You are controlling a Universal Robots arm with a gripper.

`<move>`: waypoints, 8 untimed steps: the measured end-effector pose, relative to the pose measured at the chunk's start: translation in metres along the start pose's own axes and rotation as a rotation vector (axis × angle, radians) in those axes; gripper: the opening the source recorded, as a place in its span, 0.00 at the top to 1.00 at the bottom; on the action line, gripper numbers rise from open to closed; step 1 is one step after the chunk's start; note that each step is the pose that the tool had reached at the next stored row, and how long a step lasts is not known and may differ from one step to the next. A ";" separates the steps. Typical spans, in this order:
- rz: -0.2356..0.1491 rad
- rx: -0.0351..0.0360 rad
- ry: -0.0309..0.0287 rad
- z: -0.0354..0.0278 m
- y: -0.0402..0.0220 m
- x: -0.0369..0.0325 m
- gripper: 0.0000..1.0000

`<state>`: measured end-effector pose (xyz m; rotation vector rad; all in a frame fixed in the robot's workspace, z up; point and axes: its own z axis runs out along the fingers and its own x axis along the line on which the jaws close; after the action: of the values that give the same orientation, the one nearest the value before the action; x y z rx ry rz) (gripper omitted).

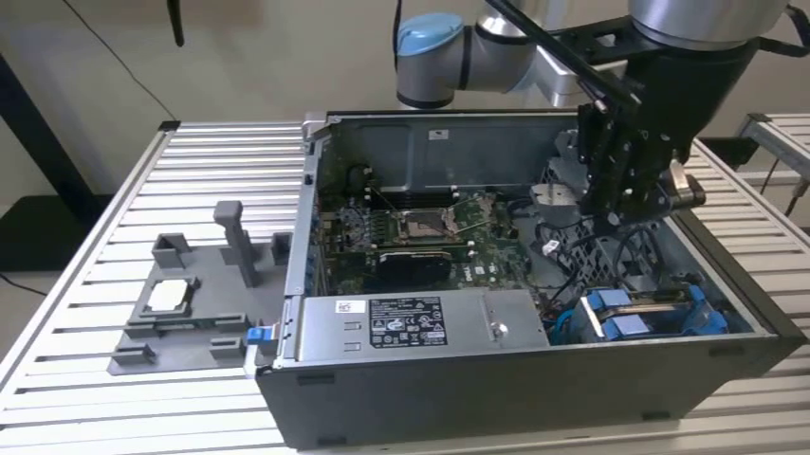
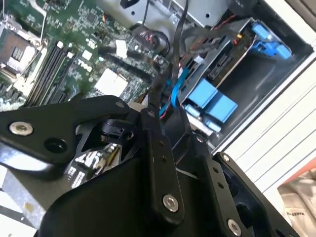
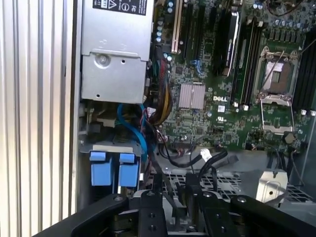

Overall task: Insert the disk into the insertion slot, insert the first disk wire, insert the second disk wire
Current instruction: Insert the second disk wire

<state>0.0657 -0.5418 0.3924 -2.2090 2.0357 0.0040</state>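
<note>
disk (image 1: 652, 311) in insertion slot (image 1: 708, 327), inside case (image 1: 532, 398)

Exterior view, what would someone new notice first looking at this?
An open computer case sits on a slatted table, its green motherboard exposed. The black gripper hangs inside over the case toward the exterior view's right. Below it, the disk with bright blue tabs sits in the corner bay.

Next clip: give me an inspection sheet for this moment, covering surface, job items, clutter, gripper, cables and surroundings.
Surface: slatted metal table carrying an open computer case.
Job's things: disk with blue frame seated in the insertion slot.
Clutter: grey fixture beside the case.
Grippers: gripper above the case interior near the slot; finger state unclear.
Cables: blue cable and black wires near the disk.
Surroundings: beige wall.
</note>
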 end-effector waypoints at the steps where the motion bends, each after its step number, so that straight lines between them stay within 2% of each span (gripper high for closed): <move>1: -0.001 0.0003 -0.0001 0.0015 -0.0014 -0.0014 0.67; 6: -0.007 0.0001 -0.0008 0.0034 -0.0052 -0.0077 0.67; 7: -0.009 -0.0004 0.0013 0.0036 -0.0063 -0.0077 0.67; 8: -0.010 -0.0011 0.0075 0.0039 -0.0071 -0.0080 0.67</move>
<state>0.0725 -0.5330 0.3900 -2.2231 2.0290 -0.0043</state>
